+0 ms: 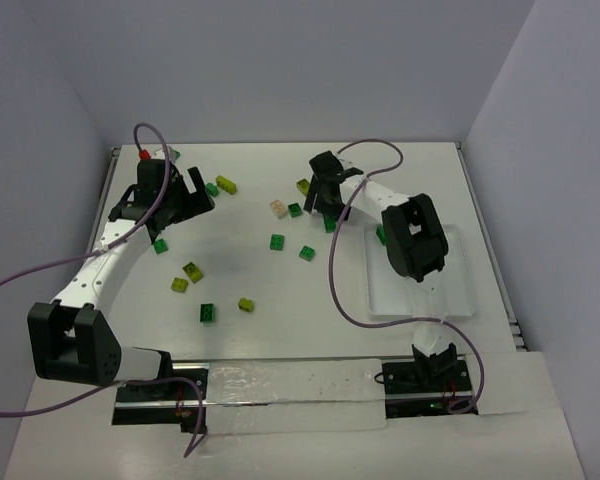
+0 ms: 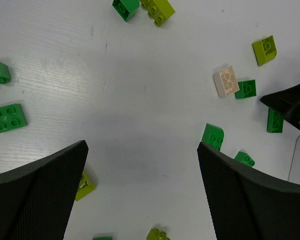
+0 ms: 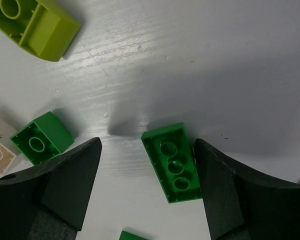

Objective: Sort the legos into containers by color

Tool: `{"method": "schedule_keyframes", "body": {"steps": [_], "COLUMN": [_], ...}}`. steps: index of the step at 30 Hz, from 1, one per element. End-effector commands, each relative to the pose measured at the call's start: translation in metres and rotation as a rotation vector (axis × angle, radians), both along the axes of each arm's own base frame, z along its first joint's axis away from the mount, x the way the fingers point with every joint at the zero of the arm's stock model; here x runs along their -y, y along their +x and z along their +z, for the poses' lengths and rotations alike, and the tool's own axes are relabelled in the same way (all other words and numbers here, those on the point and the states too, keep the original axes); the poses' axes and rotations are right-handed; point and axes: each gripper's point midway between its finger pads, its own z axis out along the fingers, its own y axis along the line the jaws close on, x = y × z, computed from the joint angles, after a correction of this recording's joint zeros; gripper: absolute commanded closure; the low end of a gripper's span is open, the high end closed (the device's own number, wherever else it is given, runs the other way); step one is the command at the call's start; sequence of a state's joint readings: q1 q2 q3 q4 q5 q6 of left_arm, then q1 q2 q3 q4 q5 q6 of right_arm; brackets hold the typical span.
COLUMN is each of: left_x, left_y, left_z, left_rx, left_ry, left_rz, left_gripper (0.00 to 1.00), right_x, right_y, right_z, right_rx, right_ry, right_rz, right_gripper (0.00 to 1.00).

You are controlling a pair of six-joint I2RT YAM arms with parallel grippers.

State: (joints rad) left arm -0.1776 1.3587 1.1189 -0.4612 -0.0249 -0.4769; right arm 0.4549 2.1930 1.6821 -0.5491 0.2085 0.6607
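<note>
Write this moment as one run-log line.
left hand: open, empty | right hand: open, straddling dark green brick | other legos: loose on table

The left arm and right arm share white links between boxy black joint housings, and a thin purple cable loops loosely along each. A small red cap tops the left arm's black end, and the fingers are matte black wedges with finely meshed faces.
</note>
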Motion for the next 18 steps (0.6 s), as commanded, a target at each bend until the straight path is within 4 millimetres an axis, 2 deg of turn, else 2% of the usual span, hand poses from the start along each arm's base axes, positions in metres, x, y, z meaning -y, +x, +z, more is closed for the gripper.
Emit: {"method": "schedule_keyframes", "body": {"steps": [1,6,9,11,12,13,14,16,18], "left_x": [-0.004,-0.001,-0.002,-0.002,-0.001,0.000,0.000,0.000,0.001], "left_y": [0.007,0.007,0.006,0.005,0.005,0.005,0.005,0.005,0.005], "left_z": [0.027,0.020,0.019,0.019,0.019,0.018,0.018,0.018,0.019], "left_rx": [0.067,0.050,0.049,0.052,0.053,0.051,0.050,0.049,0.049], "left_ry": [0.032,0.020,0.019,0.015,0.012,0.009,0.005,0.001,0.000], "left_rz": [-0.009,-0.014,-0.008,-0.008,-0.009,-0.011,-0.010,-0.011,-0.012], "left_gripper": [0.01,0.01,0.01,0.01,0.01,0.01,0.01,0.01,0.01], "right_x": [0.001,0.006,0.011,0.013,0.013,0.013,0.012,0.012,0.013], "right_y": [-0.006,-0.015,-0.018,-0.021,-0.021,-0.021,-0.021,-0.023,-0.026], "right_z": [-0.003,-0.006,-0.005,-0.003,-0.002,-0.002,-0.002,-0.004,-0.005], "right_rx": [0.003,0.000,0.006,0.007,0.010,0.010,0.006,-0.001,-0.005], "right_ry": [-0.089,-0.139,-0.158,-0.168,-0.168,-0.169,-0.170,-0.169,-0.180], "right_rz": [0.021,0.029,0.035,0.046,0.053,0.060,0.067,0.082,0.089], "right_gripper": [0.32,0.44,0.46,0.41,0.35,0.24,0.21,0.16,0.17]}}
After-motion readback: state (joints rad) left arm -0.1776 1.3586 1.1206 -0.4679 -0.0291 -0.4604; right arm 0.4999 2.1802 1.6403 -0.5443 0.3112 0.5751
